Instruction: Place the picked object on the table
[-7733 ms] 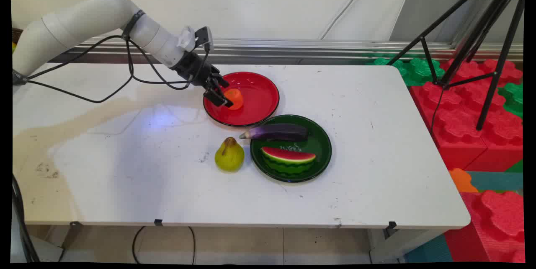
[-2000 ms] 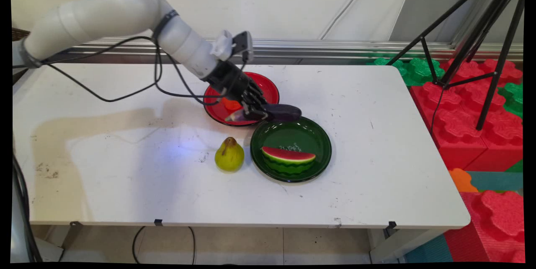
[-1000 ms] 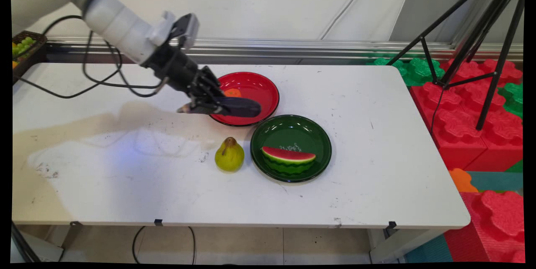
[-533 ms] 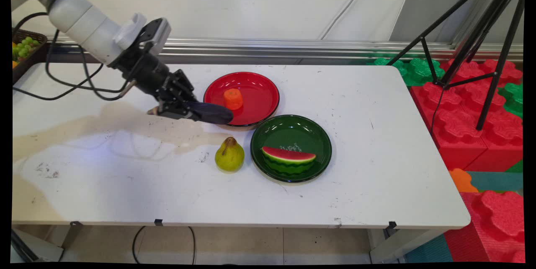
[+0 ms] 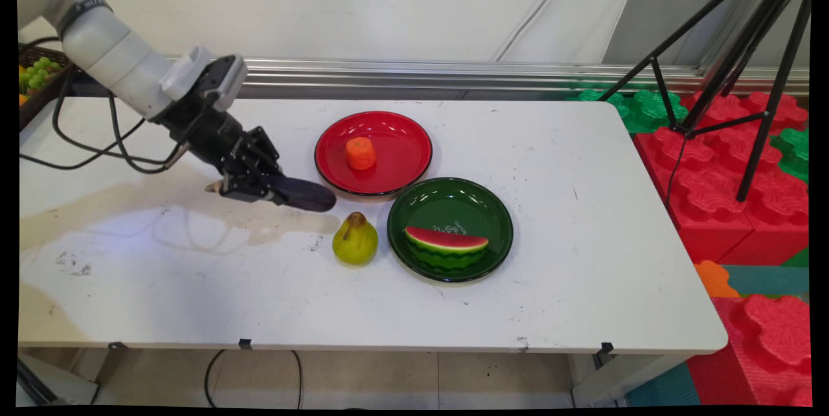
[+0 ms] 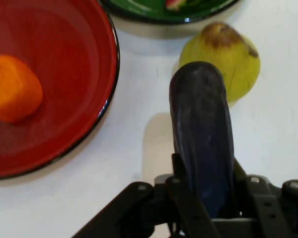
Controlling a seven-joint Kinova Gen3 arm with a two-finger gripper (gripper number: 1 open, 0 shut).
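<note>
Main view shows you the red plate [image 5: 401, 163] holding an orange piece [image 5: 360, 152] and the green plate [image 5: 479, 208] holding a watermelon slice [image 5: 445, 246], with a pear [image 5: 354, 240] on the table [image 5: 583, 241] beside the green plate. Your gripper [image 5: 249, 189] pinches an eggplant [image 5: 301, 194] above the table, left of the red plate. Hand view shows you the fingers [image 6: 188, 208] clamped on the eggplant [image 6: 201, 139], its tip over the pear [image 6: 238, 59].

The table [image 5: 583, 163] lies bare to the right of both plates and along its near and left parts. In the middle, the red plate [image 5: 401, 163], green plate [image 5: 453, 199] and pear [image 5: 355, 241] crowd together, with only narrow gaps between them.
</note>
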